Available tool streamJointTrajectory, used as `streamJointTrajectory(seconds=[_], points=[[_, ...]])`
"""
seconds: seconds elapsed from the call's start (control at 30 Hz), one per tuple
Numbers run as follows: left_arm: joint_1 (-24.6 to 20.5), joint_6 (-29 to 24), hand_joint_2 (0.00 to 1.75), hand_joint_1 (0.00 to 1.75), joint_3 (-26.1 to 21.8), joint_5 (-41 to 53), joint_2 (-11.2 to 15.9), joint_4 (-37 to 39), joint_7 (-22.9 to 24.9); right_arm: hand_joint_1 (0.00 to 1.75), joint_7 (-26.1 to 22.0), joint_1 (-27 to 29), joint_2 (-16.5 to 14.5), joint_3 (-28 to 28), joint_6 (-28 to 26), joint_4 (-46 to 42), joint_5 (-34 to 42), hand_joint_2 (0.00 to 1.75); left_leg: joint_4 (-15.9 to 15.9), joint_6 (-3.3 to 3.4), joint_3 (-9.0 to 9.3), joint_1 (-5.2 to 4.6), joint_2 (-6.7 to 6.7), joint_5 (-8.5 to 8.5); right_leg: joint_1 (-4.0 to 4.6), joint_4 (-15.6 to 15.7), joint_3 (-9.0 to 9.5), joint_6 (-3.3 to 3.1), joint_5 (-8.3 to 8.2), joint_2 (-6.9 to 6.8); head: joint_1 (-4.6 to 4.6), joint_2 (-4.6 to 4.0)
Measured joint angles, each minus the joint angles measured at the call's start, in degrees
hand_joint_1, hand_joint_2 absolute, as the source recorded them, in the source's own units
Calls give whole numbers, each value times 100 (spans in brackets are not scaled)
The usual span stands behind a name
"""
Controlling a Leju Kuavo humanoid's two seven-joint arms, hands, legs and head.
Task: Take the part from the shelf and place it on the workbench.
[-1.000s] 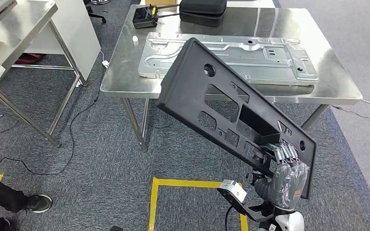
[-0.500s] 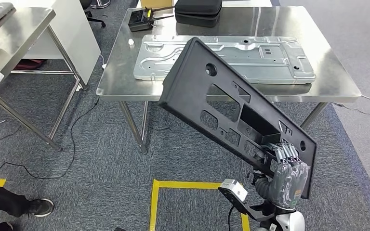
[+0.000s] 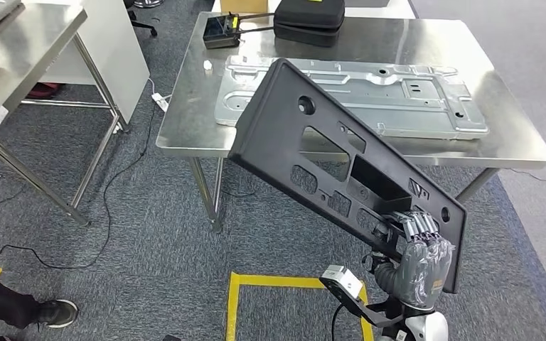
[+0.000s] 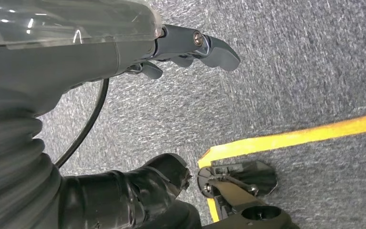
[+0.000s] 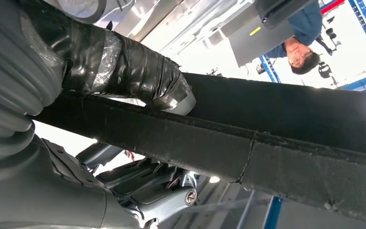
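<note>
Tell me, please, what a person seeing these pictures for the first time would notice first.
First, the large black panel, full of cut-outs, held tilted in front of the workbench by the right robot hand at its lower end. Next, the long silver metal plate lying flat on that workbench, and yellow floor tape below.

Head view: bright, even overhead light, sharp; glare on steel workbench top. Right wrist view: blown-out backlight upper right, near stuff dark + soft. Left wrist view: blur at left edge.
</note>
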State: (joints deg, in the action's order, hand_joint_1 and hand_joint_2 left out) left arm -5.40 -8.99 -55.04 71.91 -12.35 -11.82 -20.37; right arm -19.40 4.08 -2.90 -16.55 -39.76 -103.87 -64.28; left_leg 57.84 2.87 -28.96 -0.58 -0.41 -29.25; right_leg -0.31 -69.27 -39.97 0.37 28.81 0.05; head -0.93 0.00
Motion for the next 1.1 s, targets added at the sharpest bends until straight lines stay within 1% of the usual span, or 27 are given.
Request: streamJointTrajectory(seconds=[0.03,0.07,0.1,0.13,0.17,0.23,0.27,0.3,0.37,0.4,0.43,0.47,0.53,0.57,0.6,0.67,0.73,0.77,0.8,0.87,0.9,0.93,0.97,1.0,1.03,1.07,1.1], points=[[4,-34,175,0,-1,-9,-15,2,33,175,14,-2,2,0,0,3,0,175,2,-2,73,-21,-3,-44,47,343,97,-90,-219,-1,5,0],[1,-85,175,0,-1,-15,-29,4,60,175,28,-5,3,-1,1,4,1,175,-2,-12,115,-32,-9,-86,87,644,174,-169,-368,-2,12,0],[-10,-142,175,0,-2,-19,-43,7,84,175,36,-4,4,-1,1,3,1,175,-12,-32,135,-31,-8,-119,120,812,223,-228,-461,-4,19,0],[-20,-199,175,0,-2,-16,-56,9,105,175,41,-2,5,-1,1,2,1,175,-5,-57,148,-28,-5,-130,144,883,244,-273,-458,-1,24,0],[-36,-247,175,0,-2,-10,-57,9,123,175,46,1,5,0,1,-2,6,175,-3,-89,161,-24,-1,-124,148,949,287,-295,-465,5,24,0],[-50,-297,175,0,-2,-1,-55,8,155,175,51,4,4,1,0,-11,15,175,82,-147,198,-28,8,-158,102,1072,435,-332,-467,9,22,0],[-58,-307,175,0,-2,-1,-54,7,163,175,48,0,4,2,0,-15,23,175,216,-184,148,-23,7,-245,65,1124,509,-345,-462,5,35,0],[-64,-312,175,0,-2,-2,-52,7,166,175,40,-2,3,2,0,-19,28,175,456,-222,24,-5,8,-388,35,1161,565,-351,-450,1,46,0],[-75,-318,175,0,-2,-4,-52,7,166,175,25,-2,3,2,0,-21,38,175,1099,-313,-378,61,8,-691,10,1176,601,-354,-415,-1,70,0],[-72,-320,175,0,-2,-4,-52,7,166,175,22,2,3,2,1,-20,39,175,1337,-355,-564,101,9,-752,-1,1173,610,-341,-395,1,70,0],[-66,-323,175,0,-2,-4,-52,7,166,175,22,4,3,2,0,-19,39,175,1404,-396,-669,139,10,-700,-15,1168,624,-320,-375,6,70,0],[-59,-326,175,0,-2,-7,-52,7,167,175,23,6,3,2,0,-19,39,175,1279,-436,-681,175,12,-531,-34,1157,646,-292,-350,14,70,0],[-51,-337,175,0,-2,-10,-51,7,168,175,25,6,3,2,0,-19,39,175,597,-496,-472,222,13,-22,-74,1119,703,-216,-284,26,69,0],[-53,-344,175,0,-2,-12,-50,7,168,175,26,5,3,2,0,-19,38,175,288,-498,-387,217,19,86,-86,1088,714,-178,-256,25,73,0],[-59,-353,175,0,-2,-11,-50,7,168,175,28,3,3,2,0,-19,38,175,102,-470,-335,204,23,151,-89,1060,710,-136,-229,23,74,0],[-60,-365,175,0,-3,-12,-45,7,168,175,32,7,3,2,0,-18,37,175,51,-362,-343,165,24,133,-77,1028,695,-63,-202,16,78,0],[-52,-370,175,0,-4,-14,-42,7,167,175,32,11,3,2,1,-19,37,175,38,-255,-326,179,22,235,-75,992,692,2,-149,14,75,0],[-51,-371,175,0,-4,-15,-44,7,166,175,31,9,3,2,1,-20,39,175,18,-212,-316,187,27,250,-78,883,648,24,-66,11,74,0],[-55,-371,175,0,-4,-15,-47,7,165,175,30,7,3,2,1,-21,42,175,-3,-175,-308,195,33,263,-86,654,544,40,75,10,73,0],[-59,-372,175,0,-4,-15,-50,7,164,175,27,11,4,3,0,-20,49,175,-5,-129,-306,180,37,258,-92,-82,192,60,427,5,71,0],[-58,-374,175,0,-4,-15,-50,7,164,175,26,16,5,3,0,-19,51,175,-1,-118,-305,170,36,251,-92,-422,17,65,536,5,72,0],[-57,-377,175,0,-4,-16,-49,7,164,175,26,20,5,3,0,-19,55,175,5,-109,-302,161,34,241,-93,-604,-89,65,548,5,72,0],[-58,-380,175,0,-4,-17,-49,7,163,175,26,21,5,3,0,-19,62,175,14,-105,-294,155,27,230,-92,-558,-86,54,440,5,71,0],[-61,-383,175,0,-4,-19,-49,7,162,175,26,20,5,2,0,-19,75,175,23,-106,-280,149,19,214,-90,-291,26,34,243,4,71,0],[-64,-384,175,0,-4,-22,-50,7,160,175,25,17,5,2,0,-19,94,175,31,-114,-264,146,11,195,-83,105,201,3,26,4,70,0],[-67,-384,175,0,-4,-25,-53,7,156,175,23,11,5,2,0,-19,124,175,44,-132,-256,133,4,174,-64,483,374,-30,-131,2,71,0],[-70,-384,175,0,-4,-27,-56,7,154,175,17,4,5,2,0,-19,157,175,55,-155,-259,124,1,160,-45,754,497,-56,-213,0,73,0]])
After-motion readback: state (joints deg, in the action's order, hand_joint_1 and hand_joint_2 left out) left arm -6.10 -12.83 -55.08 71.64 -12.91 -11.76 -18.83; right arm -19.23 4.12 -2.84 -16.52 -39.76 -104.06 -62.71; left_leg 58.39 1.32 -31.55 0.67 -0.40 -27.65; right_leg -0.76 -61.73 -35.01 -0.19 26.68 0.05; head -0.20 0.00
